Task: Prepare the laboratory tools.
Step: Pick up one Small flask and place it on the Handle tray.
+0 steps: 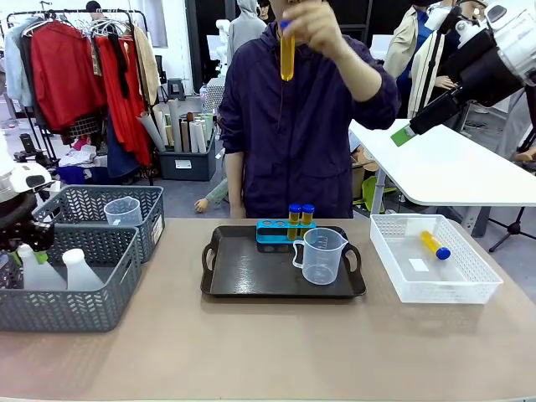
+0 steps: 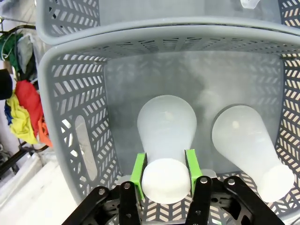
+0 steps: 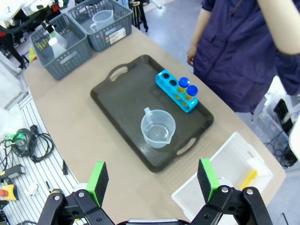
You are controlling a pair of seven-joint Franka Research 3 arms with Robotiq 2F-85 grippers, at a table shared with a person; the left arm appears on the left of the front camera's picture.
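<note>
Two green pads (image 2: 139, 172) of the left pincer (image 2: 165, 172), pointing straight down, clamp the smooth neck of a translucent conical flask (image 2: 166, 124) standing in a grey lattice basket (image 2: 70, 117). The right pincer (image 3: 153, 180) hangs high over the desk (image 3: 93, 140), jaws spread wide. A clear measuring jug (image 1: 321, 255) stands on the black tray (image 1: 243, 272).

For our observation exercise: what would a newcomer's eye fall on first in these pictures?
A person's hand holds an amber tube high across the table. The left gripper clasps a white flask by its neck, inside a grey basket.
</note>
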